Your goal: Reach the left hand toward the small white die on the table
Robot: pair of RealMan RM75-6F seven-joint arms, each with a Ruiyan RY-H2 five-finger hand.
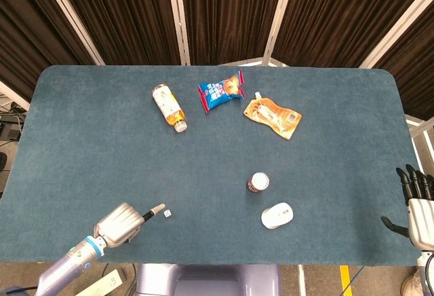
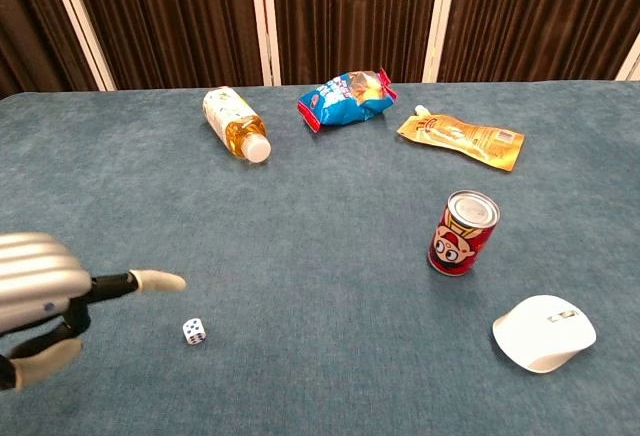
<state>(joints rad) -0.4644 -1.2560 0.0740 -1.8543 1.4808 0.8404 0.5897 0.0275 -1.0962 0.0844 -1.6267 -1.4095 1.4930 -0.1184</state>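
The small white die [image 1: 167, 213] [image 2: 195, 331] lies alone on the blue cloth near the table's front edge. My left hand [image 1: 122, 223] [image 2: 40, 296] hovers just left of it and holds nothing. One finger [image 2: 150, 281] stretches out toward the die and stops a little short of it, above and to its left. A second finger [image 2: 45, 361] hangs lower, apart from the first. My right hand [image 1: 419, 208] rests at the table's right front corner with its fingers straight and spread; the chest view does not show it.
A red can [image 1: 258, 182] [image 2: 463, 233] stands right of centre, with a white mouse [image 1: 277, 215] [image 2: 544, 332] in front of it. At the back lie a juice bottle [image 1: 169, 106], a blue snack bag [image 1: 221, 90] and an orange pouch [image 1: 272, 115].
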